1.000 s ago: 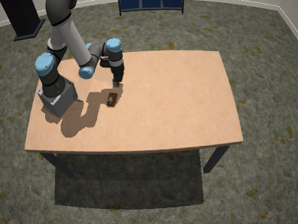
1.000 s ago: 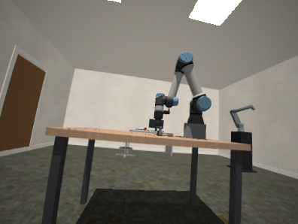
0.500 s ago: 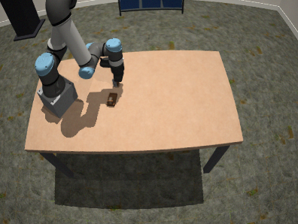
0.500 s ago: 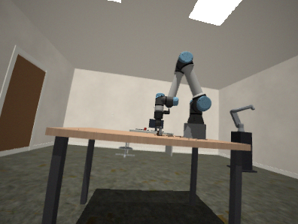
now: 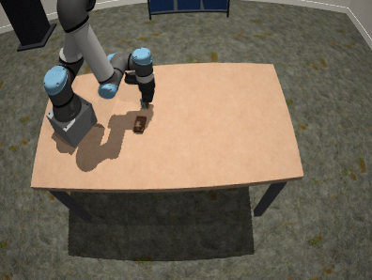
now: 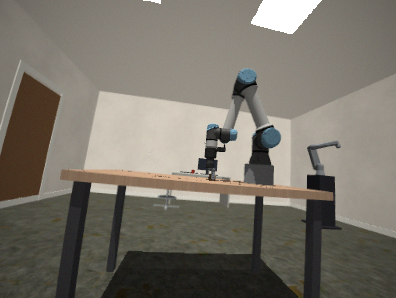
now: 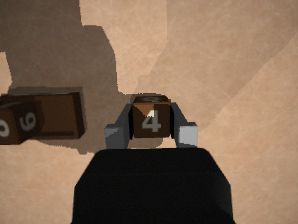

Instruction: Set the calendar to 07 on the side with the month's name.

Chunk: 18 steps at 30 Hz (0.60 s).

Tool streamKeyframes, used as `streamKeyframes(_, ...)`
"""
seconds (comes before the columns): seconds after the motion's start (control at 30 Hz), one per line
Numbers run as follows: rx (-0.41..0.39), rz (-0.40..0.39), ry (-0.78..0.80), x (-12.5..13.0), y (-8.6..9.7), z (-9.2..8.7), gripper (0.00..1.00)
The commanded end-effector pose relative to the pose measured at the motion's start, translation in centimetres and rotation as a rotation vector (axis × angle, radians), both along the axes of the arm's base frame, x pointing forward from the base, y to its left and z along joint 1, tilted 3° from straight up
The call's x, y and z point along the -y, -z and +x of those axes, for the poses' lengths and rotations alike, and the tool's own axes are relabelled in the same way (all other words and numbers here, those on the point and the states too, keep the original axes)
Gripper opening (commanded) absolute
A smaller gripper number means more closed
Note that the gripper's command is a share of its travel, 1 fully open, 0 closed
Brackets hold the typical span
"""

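In the wrist view my gripper [image 7: 151,113] has one finger on each side of a brown cube [image 7: 151,121], and both fingers touch it. The cube's face towards the camera shows a white 4. The brown tray [image 7: 52,116] lies on the table to the left of the gripper. The other cube [image 7: 17,126] sits at the tray's left end, with a white 6 or 9 on the side facing the gripper and another digit cut off by the frame edge. From above, the gripper [image 5: 147,104] stands just beyond the tray. I cannot tell whether the held cube touches the table.
The arm's grey base block [image 5: 72,121] stands near the table's left edge, and the arm's shadow falls over the tray. In the side view the gripper [image 6: 212,174] is low over the table top. A second arm on a post [image 6: 320,190] stands off the table.
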State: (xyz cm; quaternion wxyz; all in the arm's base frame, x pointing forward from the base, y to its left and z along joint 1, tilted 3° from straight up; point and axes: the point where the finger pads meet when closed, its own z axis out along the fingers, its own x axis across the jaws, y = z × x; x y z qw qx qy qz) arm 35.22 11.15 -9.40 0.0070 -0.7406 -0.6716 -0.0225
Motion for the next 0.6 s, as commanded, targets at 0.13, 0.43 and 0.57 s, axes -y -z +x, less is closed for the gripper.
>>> streamKeyframes(0.13, 0.001, 0.000, 0.000, 0.00, -0.03, 0.04, 0.60)
streamKeyframes(0.43, 0.001, 0.000, 0.000, 0.00, -0.03, 0.04, 0.60)
streamKeyframes(0.57, 0.001, 0.000, 0.000, 0.00, -0.03, 0.04, 0.66)
